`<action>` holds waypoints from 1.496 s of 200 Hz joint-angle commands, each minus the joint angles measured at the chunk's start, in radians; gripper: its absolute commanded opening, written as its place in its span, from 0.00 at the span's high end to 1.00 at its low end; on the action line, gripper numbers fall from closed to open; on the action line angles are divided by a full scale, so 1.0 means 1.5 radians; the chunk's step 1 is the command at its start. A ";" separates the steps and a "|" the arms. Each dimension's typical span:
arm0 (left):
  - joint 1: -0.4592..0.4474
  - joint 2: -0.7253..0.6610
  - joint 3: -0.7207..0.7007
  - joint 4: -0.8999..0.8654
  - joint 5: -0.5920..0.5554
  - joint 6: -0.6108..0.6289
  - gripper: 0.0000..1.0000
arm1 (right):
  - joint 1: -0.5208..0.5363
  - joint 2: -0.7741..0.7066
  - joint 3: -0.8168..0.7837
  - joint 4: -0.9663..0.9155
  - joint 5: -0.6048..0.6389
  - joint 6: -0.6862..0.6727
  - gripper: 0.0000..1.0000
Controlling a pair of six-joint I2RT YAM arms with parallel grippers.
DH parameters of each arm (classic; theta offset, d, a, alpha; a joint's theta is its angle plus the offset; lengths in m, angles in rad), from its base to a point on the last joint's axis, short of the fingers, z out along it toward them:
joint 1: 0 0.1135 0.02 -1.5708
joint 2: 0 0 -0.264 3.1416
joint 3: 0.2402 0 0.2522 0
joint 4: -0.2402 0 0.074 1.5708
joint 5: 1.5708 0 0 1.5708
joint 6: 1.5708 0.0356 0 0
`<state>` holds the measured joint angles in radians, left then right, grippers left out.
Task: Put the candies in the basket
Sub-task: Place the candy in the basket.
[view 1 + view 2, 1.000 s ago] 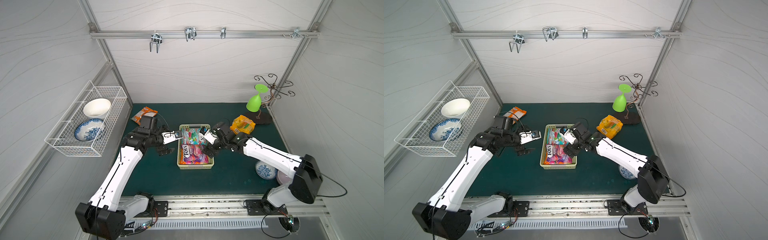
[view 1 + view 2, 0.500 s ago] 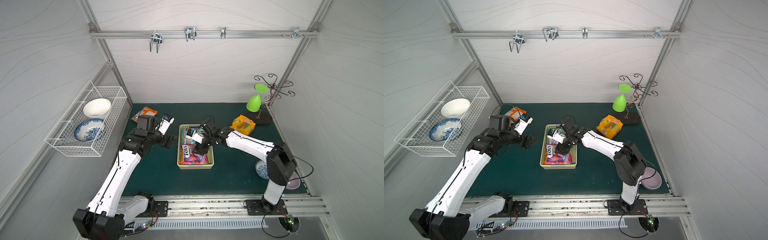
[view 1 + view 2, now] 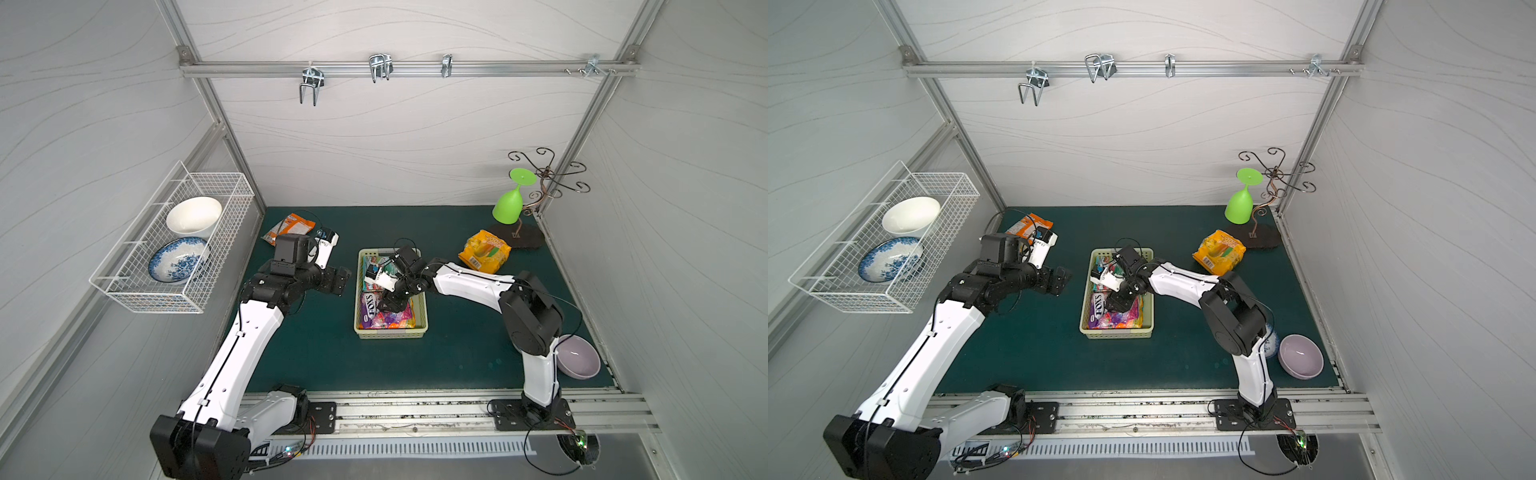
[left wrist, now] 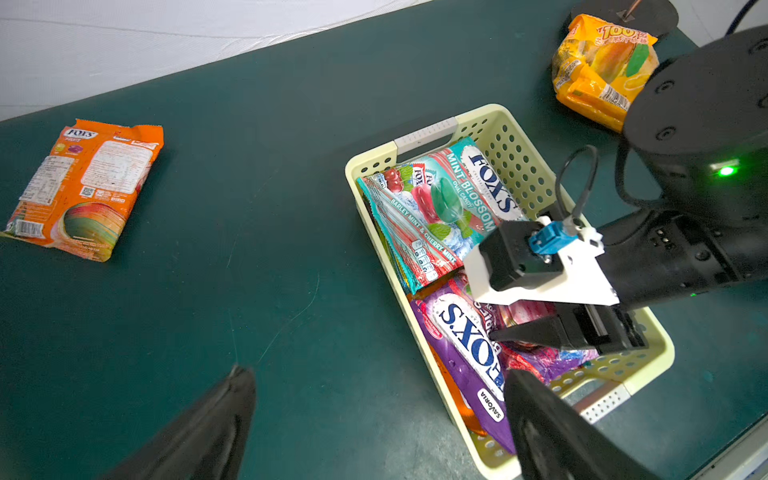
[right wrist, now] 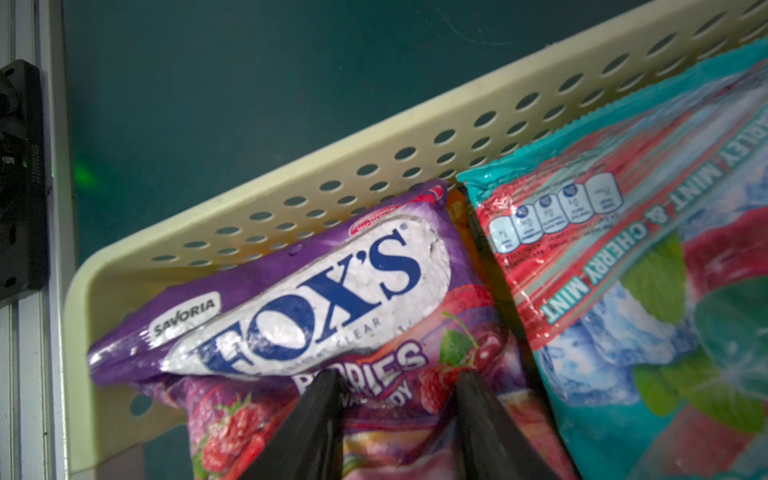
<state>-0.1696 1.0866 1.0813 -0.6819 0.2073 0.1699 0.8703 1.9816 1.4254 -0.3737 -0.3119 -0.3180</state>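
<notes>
Candies (image 4: 440, 203) mostly in basket (image 4: 515, 166); orange bag (image 4: 83, 187) and yellow bag (image 4: 598, 75) out on tabletop (image 4: 249, 166). Left claw (image 4: 378, 374) spread wide, empty. Right claw (image 5: 399, 376) half-spread on purple bag (image 5: 291, 299), grip impossible to tell. Risk: dragging packed bags out when lifting.

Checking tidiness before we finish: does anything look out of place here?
Yes. Two bags lie on the mat outside the basket: the orange bag, back side up, at the far left, and the yellow bag beside the stand's base. Nothing looks spilled.
</notes>
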 commanded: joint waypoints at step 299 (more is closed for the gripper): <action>0.109 0.115 0.053 0.023 -0.060 -0.087 0.03 | -0.087 -0.300 -0.138 -0.179 0.425 0.272 0.32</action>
<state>-0.0093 1.2812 1.1866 -0.6781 0.0757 0.0277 0.7990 1.5543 1.2167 -0.5114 0.1528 0.0132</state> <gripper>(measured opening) 0.973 0.672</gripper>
